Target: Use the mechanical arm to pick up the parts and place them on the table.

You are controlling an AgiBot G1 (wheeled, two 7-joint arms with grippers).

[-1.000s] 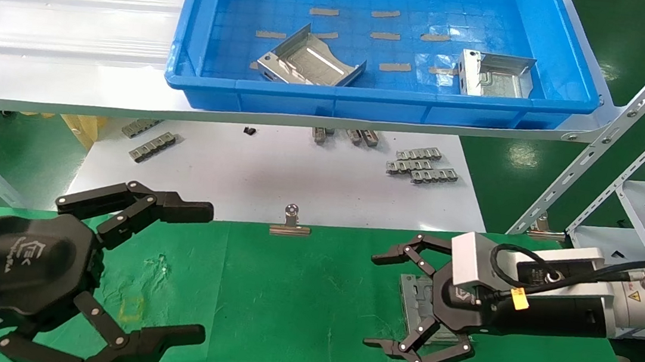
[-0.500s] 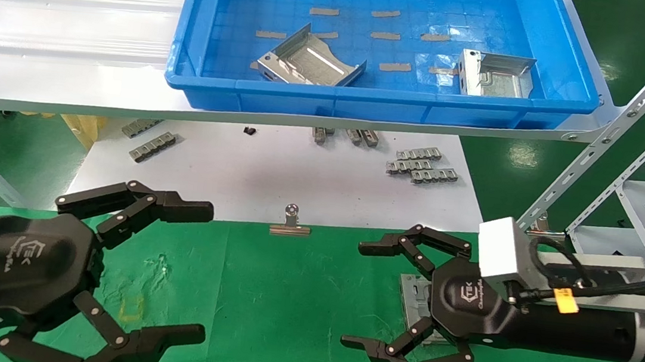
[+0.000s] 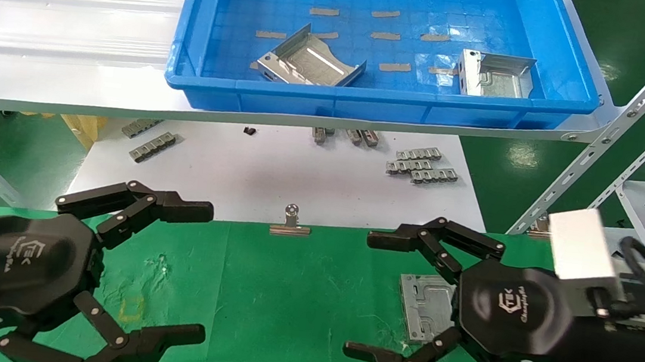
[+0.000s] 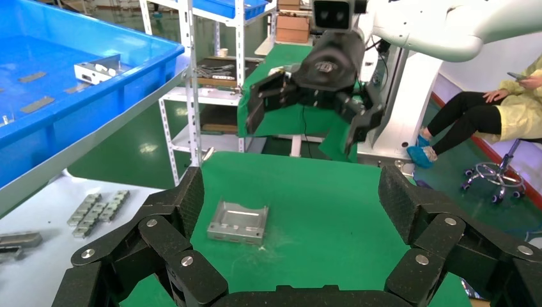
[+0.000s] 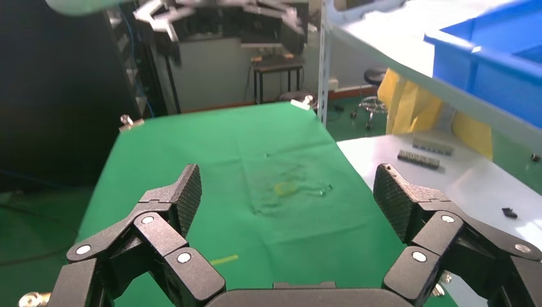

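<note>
One silver part [image 3: 426,306] lies flat on the green felt table [image 3: 286,297]; the left wrist view shows it too [image 4: 238,222]. My right gripper [image 3: 361,293] is open and empty, raised over the part's right side. Two more parts lie in the blue tray, one at its middle [image 3: 310,60] and one at its right [image 3: 495,74]. My left gripper [image 3: 202,273] is open and empty, parked over the table's left side. In the right wrist view only bare felt [image 5: 281,185] lies between my right gripper's [image 5: 287,192] fingertips.
The blue tray [image 3: 366,104] stands on a white shelf above the white sheet surface [image 3: 275,170], which carries small grey toothed strips [image 3: 420,166]. A silver binder clip [image 3: 291,221] sits at the felt's far edge. A slotted metal rack [image 3: 633,136] stands at the right.
My right gripper has lifted off the part on the felt and tilted up to nearly level, staying open. The part stays where it lay. The left arm has not moved.
</note>
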